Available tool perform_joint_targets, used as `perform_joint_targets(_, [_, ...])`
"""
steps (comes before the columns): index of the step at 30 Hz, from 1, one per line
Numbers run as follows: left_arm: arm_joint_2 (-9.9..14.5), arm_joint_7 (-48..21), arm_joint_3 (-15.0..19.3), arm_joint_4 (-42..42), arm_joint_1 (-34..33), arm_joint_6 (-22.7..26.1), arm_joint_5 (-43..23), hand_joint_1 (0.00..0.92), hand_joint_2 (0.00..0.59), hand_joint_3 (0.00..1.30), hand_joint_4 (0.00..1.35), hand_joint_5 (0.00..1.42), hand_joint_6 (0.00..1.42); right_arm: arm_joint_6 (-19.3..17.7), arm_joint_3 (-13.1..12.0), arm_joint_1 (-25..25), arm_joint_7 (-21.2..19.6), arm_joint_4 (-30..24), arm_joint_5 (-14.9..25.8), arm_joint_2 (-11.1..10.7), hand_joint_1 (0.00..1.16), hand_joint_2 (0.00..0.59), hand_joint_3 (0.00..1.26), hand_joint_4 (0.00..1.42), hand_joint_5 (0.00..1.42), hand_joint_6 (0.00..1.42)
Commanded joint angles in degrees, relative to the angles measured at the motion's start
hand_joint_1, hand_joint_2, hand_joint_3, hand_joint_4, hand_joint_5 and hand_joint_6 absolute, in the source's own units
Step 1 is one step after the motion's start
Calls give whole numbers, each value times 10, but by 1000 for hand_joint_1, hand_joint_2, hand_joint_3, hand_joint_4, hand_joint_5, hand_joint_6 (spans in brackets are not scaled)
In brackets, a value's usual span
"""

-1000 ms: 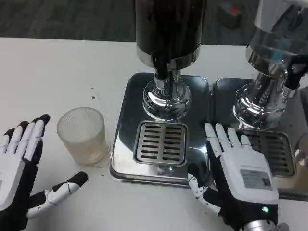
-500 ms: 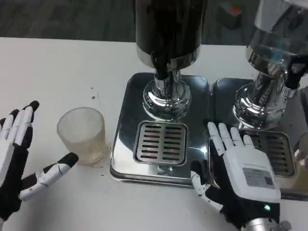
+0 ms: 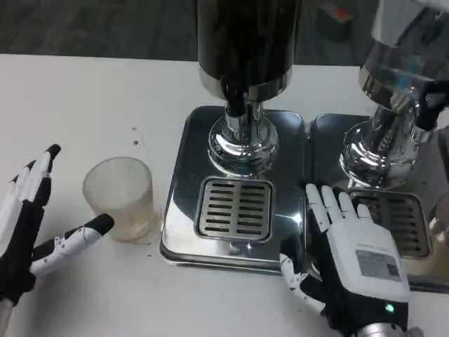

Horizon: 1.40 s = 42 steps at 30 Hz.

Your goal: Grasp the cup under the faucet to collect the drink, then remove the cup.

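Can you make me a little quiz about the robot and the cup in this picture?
1. True or false: the cup stands on the drip grate under the faucet.
2. Which hand is next to the cup? A) left hand B) right hand
3. Fill in: the cup stands on the white ____.

Key
1. False; it stands on the table, left of the tray.
2. A, open beside it, not gripping.
3. table

A drinks-serving test bench — two chrome dispensers (image 3: 245,84) on steel drip trays (image 3: 182,189) beyond the hands, white table (image 3: 84,91).
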Motion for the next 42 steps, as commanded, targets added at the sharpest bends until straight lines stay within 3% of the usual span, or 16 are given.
perform_joint_targets(1, [-21,-35,-2,77,-33,-65,-52,0,0,0,0,0,0,5,1,5,-6,-10,-1,4,423,522,14,0,0,0])
perform_joint_targets(4, [-30,-52,-4,120,-52,-99,-71,0,0,0,0,0,0,6,1,4,-2,-10,0,4,424,521,17,0,0,0])
perform_joint_targets(9, [-33,-46,-10,148,-69,-109,-61,0,0,0,0,0,0,7,2,5,-1,-13,0,3,427,521,22,0,0,0])
perform_joint_targets(13, [-38,-60,-20,179,-91,-107,-62,2,0,0,0,0,0,8,2,6,-1,-14,0,3,428,521,25,0,0,0])
perform_joint_targets(19, [-37,-60,-42,206,-125,-99,-48,100,3,0,0,0,0,8,4,6,5,-16,0,-1,430,521,33,0,0,0])
perform_joint_targets(24, [-39,-62,-55,228,-144,-96,-45,126,10,0,0,0,0,11,4,10,5,-19,0,2,431,521,40,0,0,0])
perform_joint_targets(29, [-52,-80,-52,250,-157,-94,-58,140,14,0,0,0,0,14,7,13,4,-21,-2,4,432,521,43,0,0,0])
perform_joint_targets(42, [-58,-99,-59,276,-174,-96,-61,187,31,0,0,99,65,24,9,20,1,-27,-4,10,447,511,54,0,0,0])
